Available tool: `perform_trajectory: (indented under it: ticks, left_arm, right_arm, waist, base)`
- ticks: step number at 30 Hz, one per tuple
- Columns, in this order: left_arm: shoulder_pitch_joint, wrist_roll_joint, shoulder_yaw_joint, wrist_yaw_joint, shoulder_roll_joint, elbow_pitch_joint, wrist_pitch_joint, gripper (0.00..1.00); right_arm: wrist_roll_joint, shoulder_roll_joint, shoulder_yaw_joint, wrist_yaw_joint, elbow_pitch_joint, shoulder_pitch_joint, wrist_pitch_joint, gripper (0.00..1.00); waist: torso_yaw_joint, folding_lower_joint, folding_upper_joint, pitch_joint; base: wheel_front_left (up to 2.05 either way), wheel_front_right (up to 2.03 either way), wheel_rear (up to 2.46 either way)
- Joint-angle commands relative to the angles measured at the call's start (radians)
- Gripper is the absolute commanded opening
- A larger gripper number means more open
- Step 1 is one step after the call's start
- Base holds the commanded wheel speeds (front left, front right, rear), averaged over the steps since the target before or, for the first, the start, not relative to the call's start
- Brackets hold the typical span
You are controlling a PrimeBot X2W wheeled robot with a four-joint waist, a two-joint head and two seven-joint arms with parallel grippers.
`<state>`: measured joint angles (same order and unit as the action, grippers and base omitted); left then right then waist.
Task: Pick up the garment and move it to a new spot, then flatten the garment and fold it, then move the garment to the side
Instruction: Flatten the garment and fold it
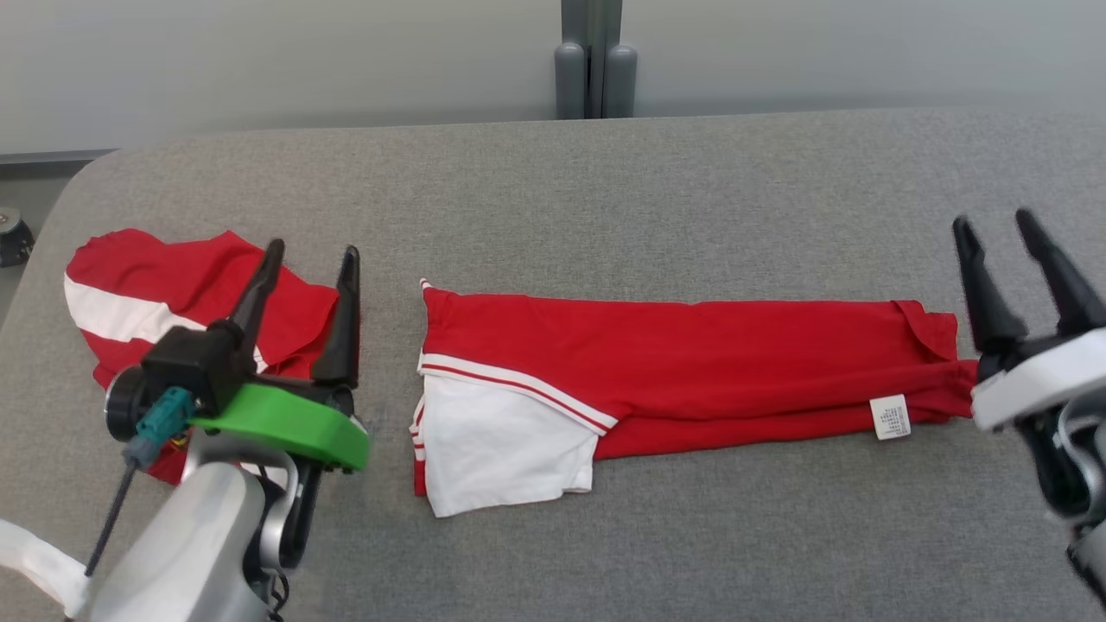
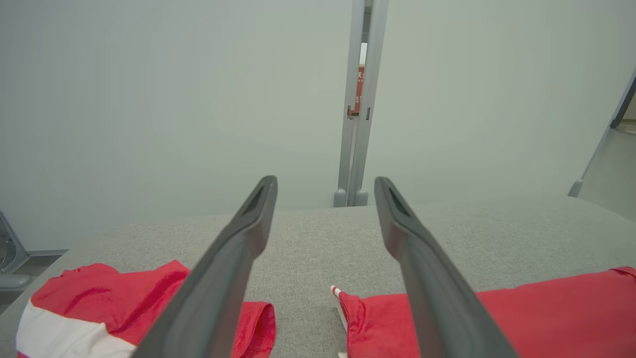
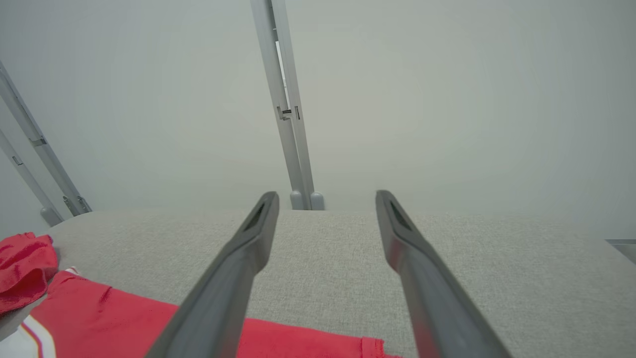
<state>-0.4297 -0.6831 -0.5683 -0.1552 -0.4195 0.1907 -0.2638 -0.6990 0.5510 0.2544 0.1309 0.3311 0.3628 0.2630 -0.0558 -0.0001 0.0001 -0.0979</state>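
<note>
Red cloth takes up only part of what we see. A folded red garment (image 1: 691,363), with a white panel and thin white stripes at its 9 o'clock end, lies flat as a long band across the middle of the grey woven-fabric surface (image 1: 605,199), running from 9 to 3 o'clock. A small white care label (image 1: 890,417) sits on its near edge toward 3 o'clock. Further toward 9 o'clock, apart from it, a crumpled red-and-white garment (image 1: 155,276) rests near the surface's rounded corner.

Our left end effector (image 1: 311,255) hovers at 8 o'clock, above the crumpled piece's 3 o'clock edge, its two dark fingers spread apart and holding nothing. Our right end effector (image 1: 994,220) stands at 3 o'clock, just at the folded garment's tip, fingers likewise apart and empty. At 12 o'clock a grey metal post (image 1: 594,60) rises behind the surface.
</note>
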Motion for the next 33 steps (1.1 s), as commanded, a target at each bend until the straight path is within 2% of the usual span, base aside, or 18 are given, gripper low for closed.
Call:
perform_trajectory:
  ticks: [1,4,8,12,16,26,33]
  left_arm:
    - [0.039,0.043,0.032,0.023,0.031,-0.014,0.000,1.00]
    - [0.110,0.128,0.123,0.079,0.110,-0.026,0.000,1.00]
    - [0.180,0.235,0.218,0.147,0.210,-0.030,0.000,1.00]
    - [0.241,0.338,0.296,0.204,0.287,-0.037,0.000,1.00]
    - [0.291,0.421,0.362,0.241,0.332,-0.052,0.000,1.00]
    - [0.312,0.492,0.406,0.278,0.367,-0.044,-0.001,1.00]
    - [0.276,0.492,0.374,0.284,0.368,-0.035,-0.001,1.00]
  right_arm:
    - [0.045,-0.037,-0.036,-0.001,-0.028,-0.067,0.002,1.00]
    - [0.136,-0.124,-0.121,0.000,-0.105,-0.150,0.002,1.00]
    - [0.215,-0.199,-0.169,0.000,-0.164,-0.221,0.002,1.00]
    - [0.257,-0.263,-0.198,0.000,-0.194,-0.256,0.002,1.00]
    - [0.280,-0.302,-0.214,0.000,-0.187,-0.272,0.002,1.00]
    - [0.316,-0.305,-0.201,0.000,-0.134,-0.245,0.002,1.00]
    - [0.378,-0.317,-0.273,0.000,0.001,-0.175,0.002,1.00]
  waist:
    - [-0.014,0.0001,-0.0001,0.008]
    - [-0.023,0.0001,-0.0001,0.012]
    - [-0.028,0.0001,-0.0001,0.014]
    - [-0.025,0.0001,-0.0001,0.015]
    - [-0.017,0.0001,-0.0001,0.021]
    - [-0.009,0.0001,-0.0001,-0.005]
    - [-0.021,0.0001,-0.0001,-0.057]
  base:
    - [0.00,0.00,0.00]
    - [0.00,0.00,0.00]
    - [0.00,0.00,0.00]
    - [0.00,0.00,0.00]
    - [0.00,0.00,0.00]
    - [0.00,0.00,0.00]
    - [0.00,0.00,0.00]
